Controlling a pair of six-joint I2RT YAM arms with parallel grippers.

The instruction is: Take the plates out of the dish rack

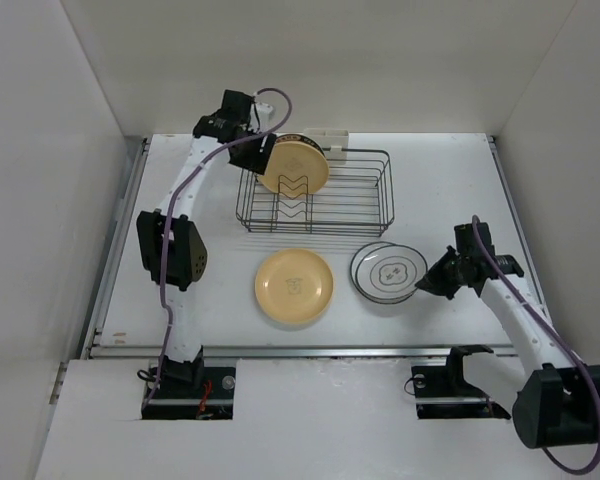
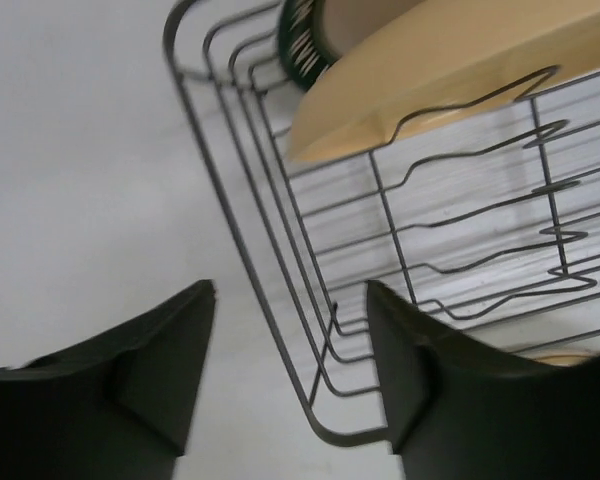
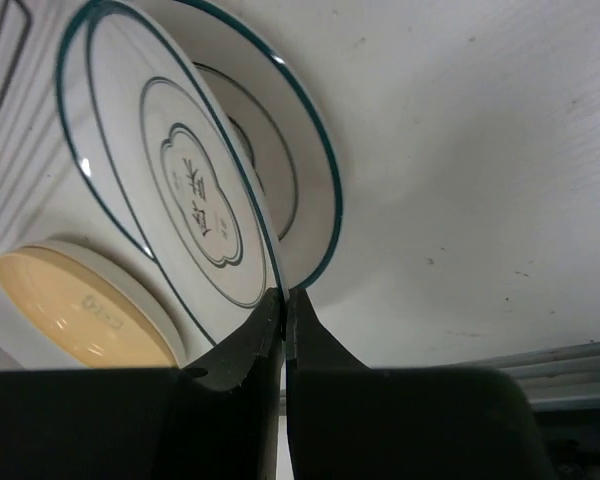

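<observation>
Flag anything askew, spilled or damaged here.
Only the upper white plate: pinched at its rim by the right gripper, it is tilted over a second white plate. Nothing looks spilled or broken.

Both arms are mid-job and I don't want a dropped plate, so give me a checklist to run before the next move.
1. Right gripper shut on the upper white plate rim: ok.
2. Upper white plate flat on the lower white plate: not ok, held tilted.
3. Left gripper open: ok.
4. Left jaws around the rack's yellow plate: not ok, only a dish rack corner shows between them.
5. Number of plates left in the rack: cannot tell.
</observation>
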